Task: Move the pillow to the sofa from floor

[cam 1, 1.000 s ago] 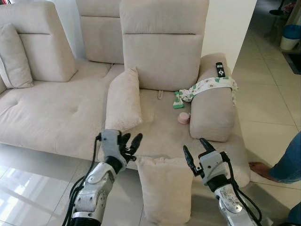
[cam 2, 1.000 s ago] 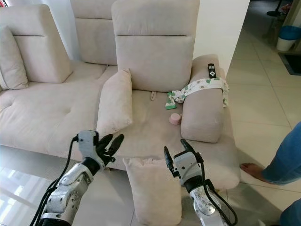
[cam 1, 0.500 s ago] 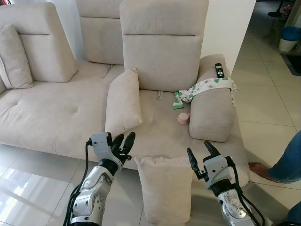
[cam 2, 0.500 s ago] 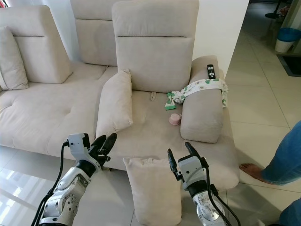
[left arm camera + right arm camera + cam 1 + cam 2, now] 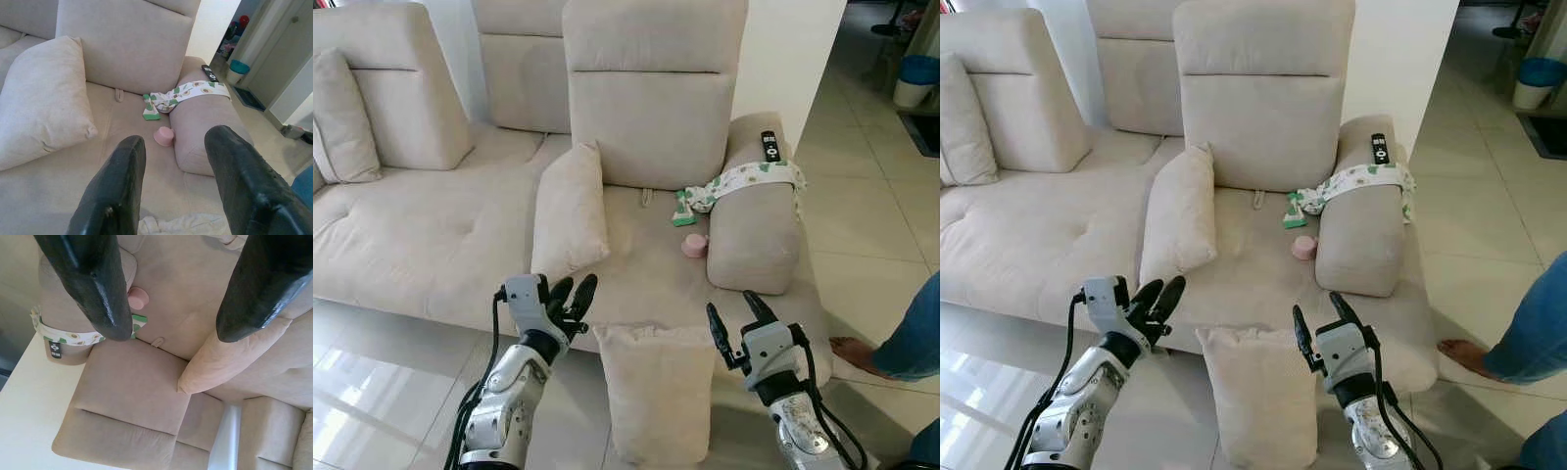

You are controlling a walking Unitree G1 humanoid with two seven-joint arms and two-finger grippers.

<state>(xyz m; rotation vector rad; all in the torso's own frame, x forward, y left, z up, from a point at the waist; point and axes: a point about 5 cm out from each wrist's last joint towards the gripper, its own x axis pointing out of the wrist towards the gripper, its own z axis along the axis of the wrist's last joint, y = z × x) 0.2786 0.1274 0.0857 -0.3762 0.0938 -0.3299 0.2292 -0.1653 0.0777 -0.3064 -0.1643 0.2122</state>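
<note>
A beige sofa fills the frame's upper half, carrying a cushion, a pink cup and a remote. A pillow stands on the tiled floor at lower centre.

a beige pillow is seen against a beige sofa, where a white cloth patterned in green, a pink cup and a black remote are shown.
</note>
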